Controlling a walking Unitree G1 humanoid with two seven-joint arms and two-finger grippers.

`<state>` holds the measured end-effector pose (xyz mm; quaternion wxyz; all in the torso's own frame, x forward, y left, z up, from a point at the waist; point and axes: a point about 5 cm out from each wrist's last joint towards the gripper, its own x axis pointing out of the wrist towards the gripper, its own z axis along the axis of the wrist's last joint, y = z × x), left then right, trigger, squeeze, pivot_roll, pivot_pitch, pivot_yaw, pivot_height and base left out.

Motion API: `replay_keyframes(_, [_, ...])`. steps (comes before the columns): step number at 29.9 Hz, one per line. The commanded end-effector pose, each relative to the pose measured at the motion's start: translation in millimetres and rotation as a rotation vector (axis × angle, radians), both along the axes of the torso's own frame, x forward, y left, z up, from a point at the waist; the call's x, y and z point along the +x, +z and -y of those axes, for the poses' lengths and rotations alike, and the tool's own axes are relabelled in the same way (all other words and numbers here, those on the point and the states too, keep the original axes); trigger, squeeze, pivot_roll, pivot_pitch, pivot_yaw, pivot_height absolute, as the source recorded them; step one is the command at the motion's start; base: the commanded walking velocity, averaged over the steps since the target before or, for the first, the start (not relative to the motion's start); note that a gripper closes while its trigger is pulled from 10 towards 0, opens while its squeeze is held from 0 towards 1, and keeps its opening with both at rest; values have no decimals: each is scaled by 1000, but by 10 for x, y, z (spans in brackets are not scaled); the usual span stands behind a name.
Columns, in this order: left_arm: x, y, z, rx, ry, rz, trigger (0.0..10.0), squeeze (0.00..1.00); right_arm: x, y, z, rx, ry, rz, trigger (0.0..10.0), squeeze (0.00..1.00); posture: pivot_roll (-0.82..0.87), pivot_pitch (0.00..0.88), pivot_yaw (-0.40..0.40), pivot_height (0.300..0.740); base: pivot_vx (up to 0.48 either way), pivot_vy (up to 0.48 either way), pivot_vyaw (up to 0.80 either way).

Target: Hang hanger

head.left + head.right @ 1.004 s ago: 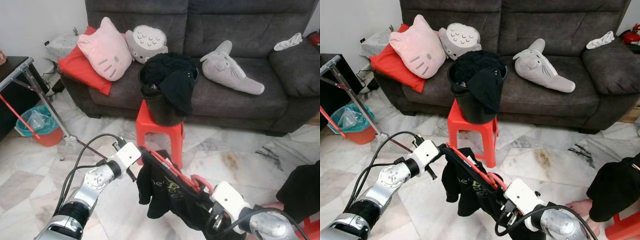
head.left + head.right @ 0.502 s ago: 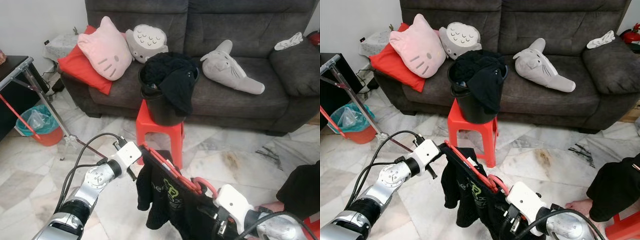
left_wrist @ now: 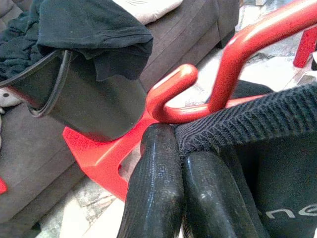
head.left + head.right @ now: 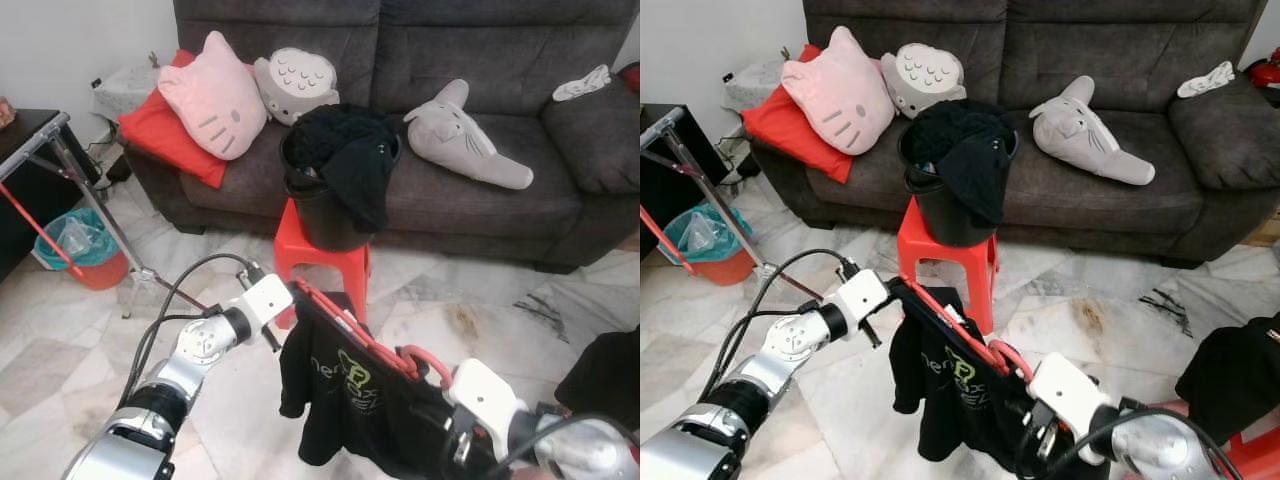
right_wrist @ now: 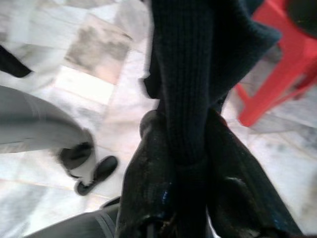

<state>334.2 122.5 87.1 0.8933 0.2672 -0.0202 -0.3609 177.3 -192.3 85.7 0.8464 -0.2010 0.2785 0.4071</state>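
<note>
Red hanger (image 4: 350, 330) with a black T-shirt (image 4: 345, 400) draped on it hangs in the air between the two arms, low over the marble floor (image 4: 60, 350) in front of the red stool (image 4: 325, 270). From the left eye, the left hand (image 4: 285, 305) grips the hanger's far end, and the right hand (image 4: 455, 445) holds the near end by the shirt's cloth. A black bucket of dark clothes (image 4: 335, 190) sits on the stool, before a grey sofa (image 4: 560, 170).

From the left wrist, the fingers (image 3: 153, 193) are pressed together on the shirt's ribbed edge at the hanger's curled tip.

From the right wrist, the fingers (image 5: 148, 168) are clamped on a fold of the shirt; a grey stand's leg with a black foot shows on the floor beyond.

Both grips seem to catch mostly cloth, so the shirt could slide off or the hanger could slip free as it is carried.
</note>
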Motion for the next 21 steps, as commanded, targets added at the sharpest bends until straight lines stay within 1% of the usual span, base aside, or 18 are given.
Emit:
replay_keyframes(1, [297,437,-491,-142,320,128,10000,0,-401,-288,90,-56,-4,-255,10000,0,-60,61,56,740,0,0,0])
replay_keyframes(5, [329,475,-480,-144,327,135,10000,0,-491,-316,4,-29,-19,-278,10000,0,-64,64,57,740,0,0,0])
replay_keyframes(7, [344,494,-470,-145,327,138,10000,0,-561,-326,-66,-4,-12,-295,10000,0,-67,67,57,740,0,0,0])
replay_keyframes(10, [348,505,-459,-151,318,137,10000,0,-583,-345,-80,1,-15,-297,10000,0,-67,67,57,740,0,0,0])
replay_keyframes(12, [348,502,-441,-156,300,126,10000,0,-539,-370,-29,-41,-31,-271,10000,0,-68,68,56,740,0,0,0])
replay_keyframes(13, [337,484,-413,-154,266,106,10000,0,-416,-373,59,-87,-98,-211,10000,0,-67,69,56,740,0,0,0])
replay_keyframes(14, [337,484,-413,-154,266,106,10000,0,-416,-373,59,-87,-98,-211,10000,0,-67,69,56,740,0,0,0])
replay_keyframes(17, [301,414,-359,-132,193,56,10000,0,-152,-325,204,-137,-239,-88,10000,0,-64,68,53,740,0,0,0])
replay_keyframes(18, [275,361,-335,-113,154,22,10000,0,-15,-277,253,-146,-292,-23,10000,0,-62,68,52,740,0,0,0])
replay_keyframes(19, [275,361,-335,-113,154,22,10000,0,-15,-277,253,-146,-292,-23,10000,0,-62,68,52,740,0,0,0])
replay_keyframes(20, [252,313,-320,-89,125,-5,10000,0,94,-224,272,-155,-311,39,10000,0,-60,67,52,740,0,0,0])
replay_keyframes(21, [247,300,-319,-80,120,-11,10000,0,134,-200,273,-153,-318,62,10000,0,-59,67,51,740,0,0,0])
